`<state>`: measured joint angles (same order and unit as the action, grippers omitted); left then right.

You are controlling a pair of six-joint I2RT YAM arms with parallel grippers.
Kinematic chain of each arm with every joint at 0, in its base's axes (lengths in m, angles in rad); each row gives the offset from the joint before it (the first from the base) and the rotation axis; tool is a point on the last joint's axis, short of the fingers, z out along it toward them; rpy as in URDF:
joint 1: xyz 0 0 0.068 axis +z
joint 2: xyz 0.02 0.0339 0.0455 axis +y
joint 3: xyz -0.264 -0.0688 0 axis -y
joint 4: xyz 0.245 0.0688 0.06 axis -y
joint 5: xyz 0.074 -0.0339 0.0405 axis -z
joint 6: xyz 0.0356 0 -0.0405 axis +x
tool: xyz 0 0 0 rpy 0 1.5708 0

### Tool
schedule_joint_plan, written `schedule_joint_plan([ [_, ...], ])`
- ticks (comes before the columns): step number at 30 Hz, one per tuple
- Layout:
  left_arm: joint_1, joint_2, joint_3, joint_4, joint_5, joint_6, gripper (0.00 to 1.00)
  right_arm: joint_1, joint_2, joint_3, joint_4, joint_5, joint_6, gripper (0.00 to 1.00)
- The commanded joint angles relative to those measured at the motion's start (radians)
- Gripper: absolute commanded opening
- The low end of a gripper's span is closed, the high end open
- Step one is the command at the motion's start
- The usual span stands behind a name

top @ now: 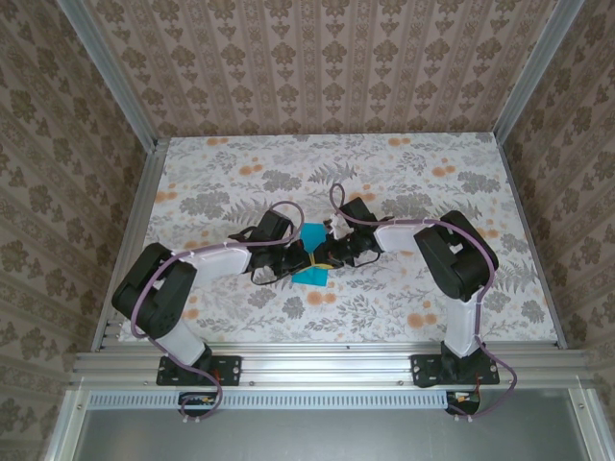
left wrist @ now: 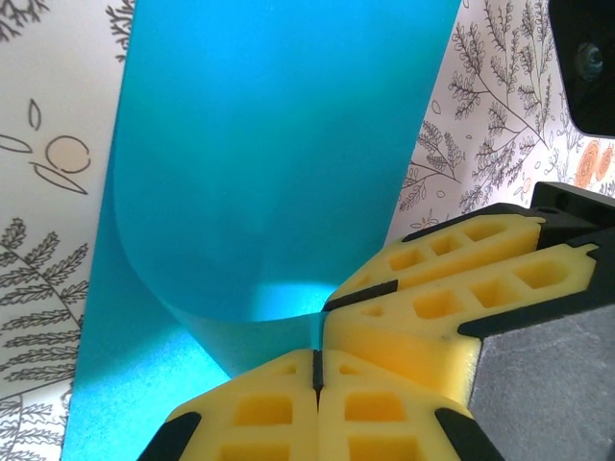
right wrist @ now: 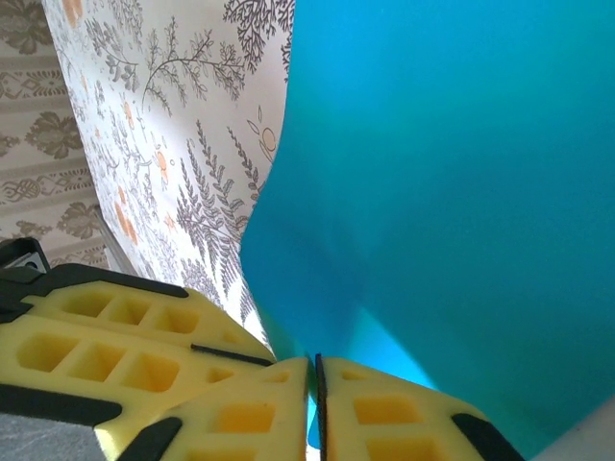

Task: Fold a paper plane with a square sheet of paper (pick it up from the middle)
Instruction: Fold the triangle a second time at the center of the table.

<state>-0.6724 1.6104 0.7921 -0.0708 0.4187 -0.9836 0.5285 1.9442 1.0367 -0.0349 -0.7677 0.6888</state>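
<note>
Pressed flat together at the bottom of the left wrist view, the two yellow fingers (left wrist: 255,413) of the left gripper (left wrist: 317,370) are fully closed on a raised fold in the middle of the sheet of paper (left wrist: 279,144). The right gripper (right wrist: 315,379) is still closing, its own two fingers nearly meeting at a thin dark seam with a sliver of blue caught between them. It is closing on the same fold just beside the left gripper, so the two pairs of fingertips touch or nearly touch.

Beneath it all is one table (top: 404,173) with a grey-leaf and orange-flower cover. Two arms reach in over it: the left arm (top: 207,257) from the near left and the right arm (top: 413,235) from the near right. Their wrists meet at the middle of the table.

One sheet is there, at that middle spot, between the two wrists. It is bright teal-blue, plain and unmarked, smooth, with no sharp crease that I can see. From the pinched fold it bows upward in a soft curve, with a paler patch of light just above the fingertips. Part of it lies on the cover on the near side of the grippers. Whether its outline is square I cannot tell.
</note>
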Motion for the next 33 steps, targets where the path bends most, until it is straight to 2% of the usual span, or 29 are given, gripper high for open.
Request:
schedule_joint_plan([
  [1, 0.000, -0.040, 0.005, -0.025, -0.016, 0.010, 0.00, 0.002, -0.003, -0.019, 0.019, -0.006, 0.014, 0.09],
  [11, 0.000, -0.074, -0.011, -0.093, -0.071, 0.018, 0.03, -0.023, -0.042, -0.011, -0.045, 0.066, -0.045, 0.03],
  [24, -0.010, 0.023, 0.010, -0.141, -0.081, 0.032, 0.01, -0.045, -0.065, 0.025, -0.182, 0.201, -0.142, 0.02],
  [33, -0.022, 0.052, 0.058, -0.223, -0.099, 0.082, 0.00, -0.056, -0.051, 0.051, -0.197, 0.226, -0.164, 0.02],
])
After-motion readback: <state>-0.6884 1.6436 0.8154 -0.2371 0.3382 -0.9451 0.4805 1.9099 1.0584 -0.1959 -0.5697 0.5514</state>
